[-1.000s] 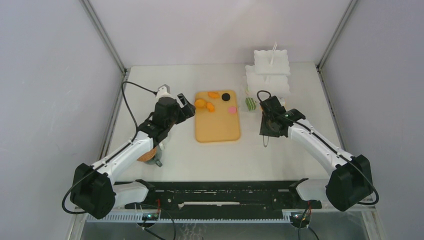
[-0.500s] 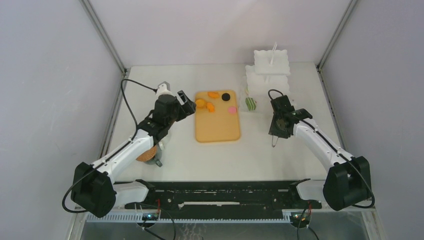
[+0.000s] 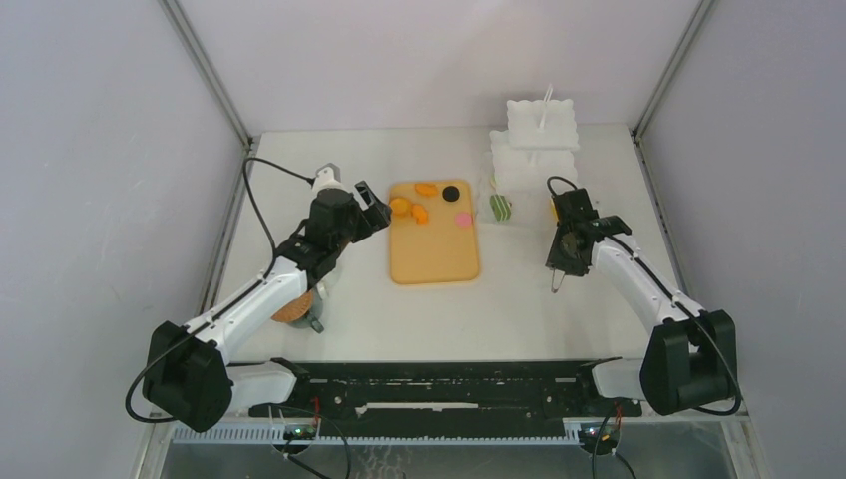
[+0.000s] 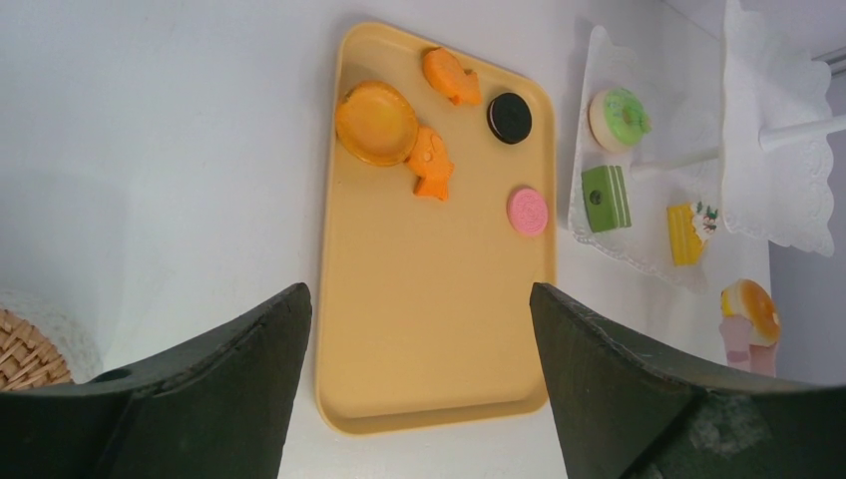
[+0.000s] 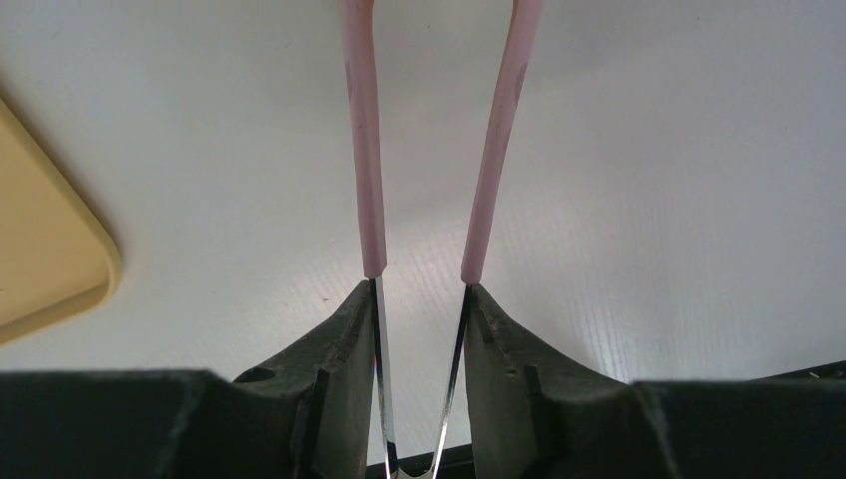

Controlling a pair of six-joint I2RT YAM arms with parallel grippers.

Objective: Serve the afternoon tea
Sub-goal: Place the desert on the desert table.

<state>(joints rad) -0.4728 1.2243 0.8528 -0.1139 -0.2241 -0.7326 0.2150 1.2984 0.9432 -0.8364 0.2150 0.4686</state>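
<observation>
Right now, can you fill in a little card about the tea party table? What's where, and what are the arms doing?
tray: tan, flat on the table
on the tray: orange tart, two orange pieces, black cookie, pink cookie
white stand: holds green donut, green block, yellow wedge
left fingers: open, empty, by the tray's left edge
right fingers: shut on pink tongs, right of the tray
</observation>
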